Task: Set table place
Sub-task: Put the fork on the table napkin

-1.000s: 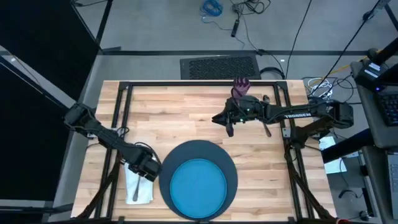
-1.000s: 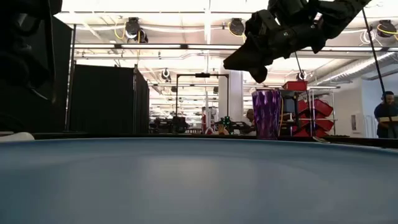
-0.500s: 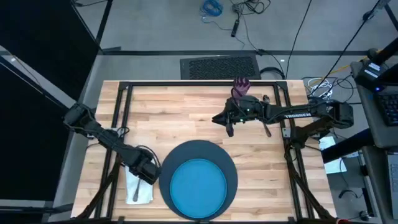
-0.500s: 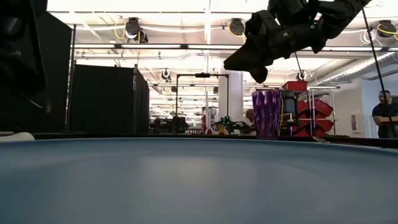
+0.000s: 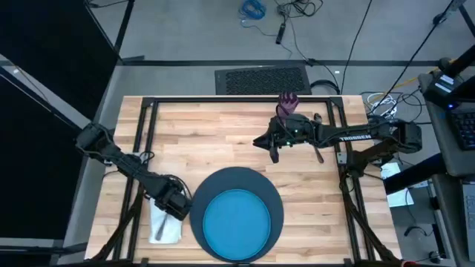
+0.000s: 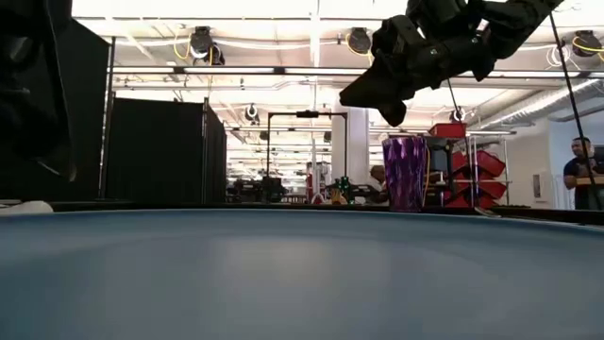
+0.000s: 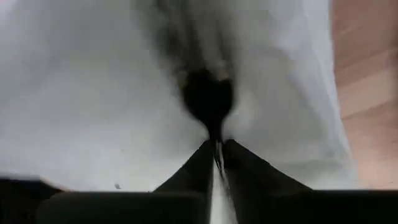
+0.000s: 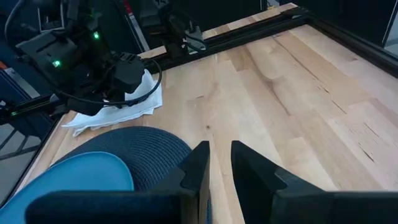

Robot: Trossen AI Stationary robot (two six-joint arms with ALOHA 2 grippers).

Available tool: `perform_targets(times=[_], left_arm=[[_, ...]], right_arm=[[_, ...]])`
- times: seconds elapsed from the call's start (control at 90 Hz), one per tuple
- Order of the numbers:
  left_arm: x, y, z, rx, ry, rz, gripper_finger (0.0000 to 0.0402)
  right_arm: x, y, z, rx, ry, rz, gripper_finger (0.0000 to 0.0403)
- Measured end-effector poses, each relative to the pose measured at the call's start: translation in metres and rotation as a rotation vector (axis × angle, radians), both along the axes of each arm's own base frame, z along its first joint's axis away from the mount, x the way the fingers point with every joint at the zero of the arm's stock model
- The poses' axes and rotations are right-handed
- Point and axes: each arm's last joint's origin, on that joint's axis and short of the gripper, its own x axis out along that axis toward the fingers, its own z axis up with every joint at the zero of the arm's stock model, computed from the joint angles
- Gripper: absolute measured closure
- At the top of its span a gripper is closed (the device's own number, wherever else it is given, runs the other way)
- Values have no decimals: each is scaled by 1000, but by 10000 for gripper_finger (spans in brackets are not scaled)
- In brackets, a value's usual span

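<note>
1. The left end effector is low over the napkin at the tabletop's front left; in its wrist view its fingers are clenched on a thin silver handle whose dark, blurred head lies on the white cloth. Which utensil it is cannot be told.
2. The right end effector hangs above the back middle of the tabletop, with only a narrow gap between its fingers and nothing between them.
3. Counted: one grey charger, one blue plate centred on it, one napkin just left of the charger, one purple cup at the back beside the right arm.
4. One further utensil lies by the right arm, partly hidden.
5. The tabletop is pale butcher-block wood inside a black frame.
6. Beyond it are a hall with ceiling lights, black partitions, red bins and one person at the far right.
</note>
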Motion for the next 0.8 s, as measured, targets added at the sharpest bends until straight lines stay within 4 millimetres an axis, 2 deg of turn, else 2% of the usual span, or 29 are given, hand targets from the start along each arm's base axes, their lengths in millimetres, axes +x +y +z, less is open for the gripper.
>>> perform_targets(times=[0.144, 0.456, 0.8], left_arm=[[3, -2, 4, 2, -24, -25, 399], [9, -4, 26, 69, 17, -22, 401], [13, -7, 31, 82, 42, 167, 401]], right_arm=[[0, 0, 0, 0, 0, 0, 351], [0, 0, 0, -1, -5, 0, 351], [0, 1, 0, 10, -3, -1, 351]])
